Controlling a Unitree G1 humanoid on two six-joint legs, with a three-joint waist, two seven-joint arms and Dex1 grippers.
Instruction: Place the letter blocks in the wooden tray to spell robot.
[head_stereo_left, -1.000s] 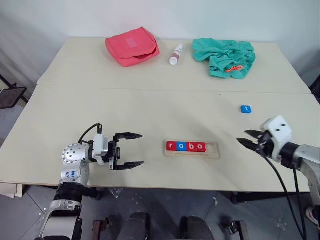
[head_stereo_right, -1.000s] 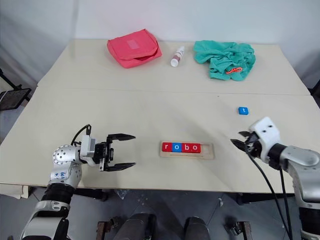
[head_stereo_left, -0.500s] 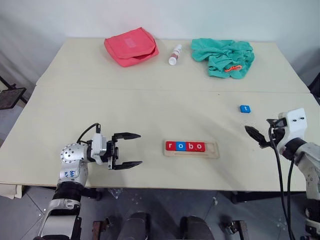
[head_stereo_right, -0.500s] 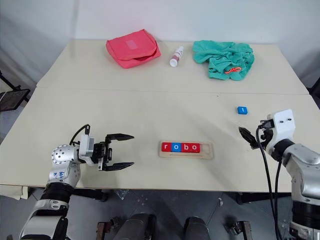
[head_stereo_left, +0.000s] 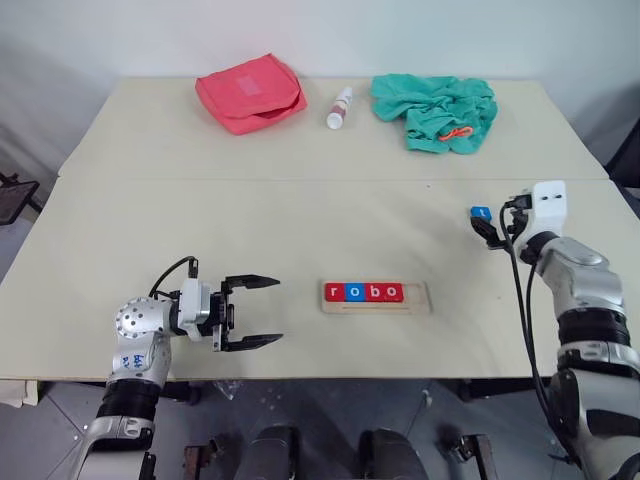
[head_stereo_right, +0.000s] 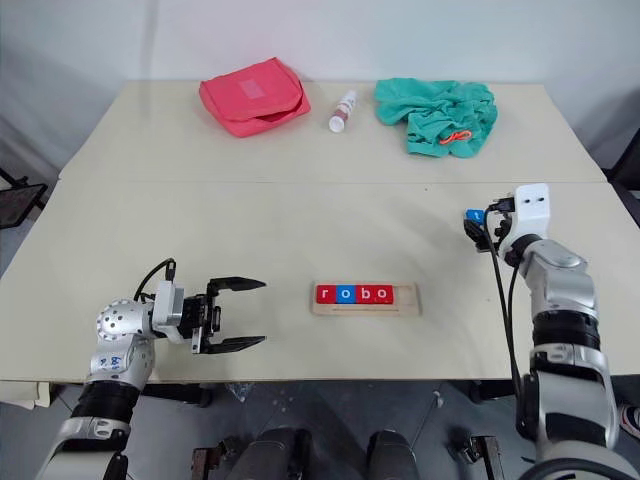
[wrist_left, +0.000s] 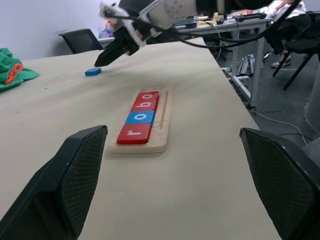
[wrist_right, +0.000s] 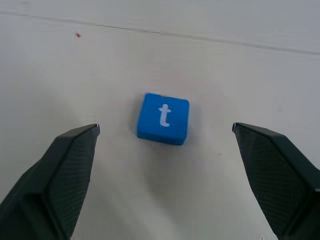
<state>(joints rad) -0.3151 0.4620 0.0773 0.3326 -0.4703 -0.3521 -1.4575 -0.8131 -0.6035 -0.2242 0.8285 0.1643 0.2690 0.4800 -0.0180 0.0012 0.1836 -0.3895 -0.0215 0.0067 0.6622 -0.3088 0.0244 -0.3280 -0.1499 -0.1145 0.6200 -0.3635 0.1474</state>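
I've got the right gripper (wrist_right: 162, 150) up at the right edge of the frame, fingers spread wide and holding nothing, with the blue t block (wrist_right: 163, 117) lying flat on the table (head_stereo_left: 300, 220) straight ahead between the two fingertips, not touched. In the head view that block (head_stereo_left: 480, 212) sits at mid-height on the far right, well apart from the wooden tray (head_stereo_left: 376, 297). The tray lies in the lower centre of the frame, and I read four blocks in its groove: red r (head_stereo_left: 333, 292), blue o (head_stereo_left: 352, 292), red b (head_stereo_left: 371, 292), red o (head_stereo_left: 391, 292), side by side and touching, with the right end of the groove bare. My left gripper (head_stereo_left: 250, 313) hovers in the lower left, pointing toward the tray, fingers wide apart and empty, well short of it.
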